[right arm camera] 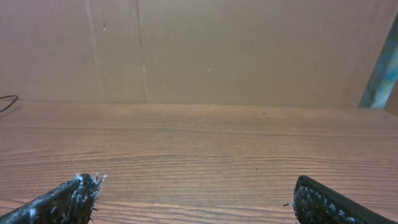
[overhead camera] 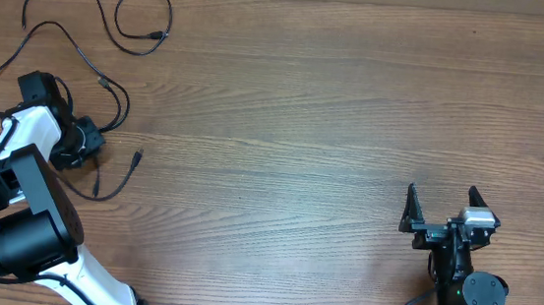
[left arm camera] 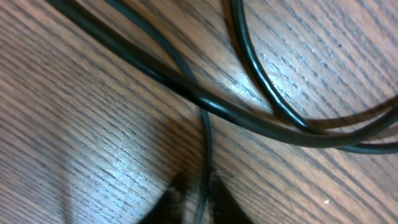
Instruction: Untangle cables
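Left claw (left arm camera: 200, 194) sits low on the wooden surface (overhead camera: 333, 128) near its left edge, its tips nearly together and closing around a thin cord (left arm camera: 206, 143). Right claw (overhead camera: 439, 215) hangs near the front right, spread wide and holding nothing, with a broad run of wood between the two. Cables (left arm camera: 155, 68) sprawl in loose curves around the far left corner, close to the far edge, with one small plug end (overhead camera: 157, 36) up by the far loop.
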### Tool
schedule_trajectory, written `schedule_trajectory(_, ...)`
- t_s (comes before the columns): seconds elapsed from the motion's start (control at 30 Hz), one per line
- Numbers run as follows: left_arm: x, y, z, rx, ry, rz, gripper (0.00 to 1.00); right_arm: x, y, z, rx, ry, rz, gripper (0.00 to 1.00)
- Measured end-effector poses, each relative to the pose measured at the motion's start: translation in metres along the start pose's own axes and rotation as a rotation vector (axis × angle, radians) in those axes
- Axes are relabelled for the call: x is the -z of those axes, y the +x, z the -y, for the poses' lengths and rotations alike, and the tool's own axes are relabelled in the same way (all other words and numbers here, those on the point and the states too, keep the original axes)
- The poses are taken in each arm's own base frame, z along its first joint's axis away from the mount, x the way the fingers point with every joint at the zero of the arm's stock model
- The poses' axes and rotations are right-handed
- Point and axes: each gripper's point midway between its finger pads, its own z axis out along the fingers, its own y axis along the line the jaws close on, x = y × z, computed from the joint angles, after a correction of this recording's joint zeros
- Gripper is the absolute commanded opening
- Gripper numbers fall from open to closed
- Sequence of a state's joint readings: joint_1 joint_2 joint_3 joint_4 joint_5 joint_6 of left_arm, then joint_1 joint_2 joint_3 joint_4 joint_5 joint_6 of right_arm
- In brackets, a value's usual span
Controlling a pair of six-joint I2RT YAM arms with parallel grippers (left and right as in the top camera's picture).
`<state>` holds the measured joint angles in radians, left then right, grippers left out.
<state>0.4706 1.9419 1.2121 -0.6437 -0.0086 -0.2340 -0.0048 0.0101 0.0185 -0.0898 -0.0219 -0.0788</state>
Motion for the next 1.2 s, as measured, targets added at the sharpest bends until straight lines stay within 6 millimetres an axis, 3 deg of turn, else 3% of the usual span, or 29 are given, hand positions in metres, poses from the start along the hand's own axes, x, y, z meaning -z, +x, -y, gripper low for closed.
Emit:
schedule_trajectory(0.23, 0.001, 0.006, -0.008, -0.004, -0.056, -0.027, 0.04, 0.0, 0.0, 0.0, 0.0, 0.0, 0.0, 1.0)
schedule_trajectory(0.57, 0.008, 0.041, -0.032, 0.091, -0.193, -0.155, 0.04, 0.0, 0.0, 0.0, 0.0, 0.001, 0.0, 1.0)
schedule_trajectory(0.97, 0.011, 0.05, -0.062, 0.209, -0.234, -0.212, 0.06, 0.0, 0.0, 0.0, 0.0, 0.0, 0.0, 1.0)
schedule_trajectory(1.03, 0.015, 0.049, -0.067, 0.212, -0.248, -0.237, 0.11, 0.0, 0.0, 0.0, 0.0, 0.0, 0.0, 1.0)
schedule_trajectory(1.17, 0.033, 0.025, -0.068, 0.217, -0.245, -0.217, 0.36, 0.0, 0.0, 0.0, 0.0, 0.0, 0.0, 1.0)
schedule_trajectory(1.2, 0.043, 0.012, -0.065, 0.213, -0.236, -0.192, 0.59, 0.0, 0.0, 0.0, 0.0, 0.0, 0.0, 1.0)
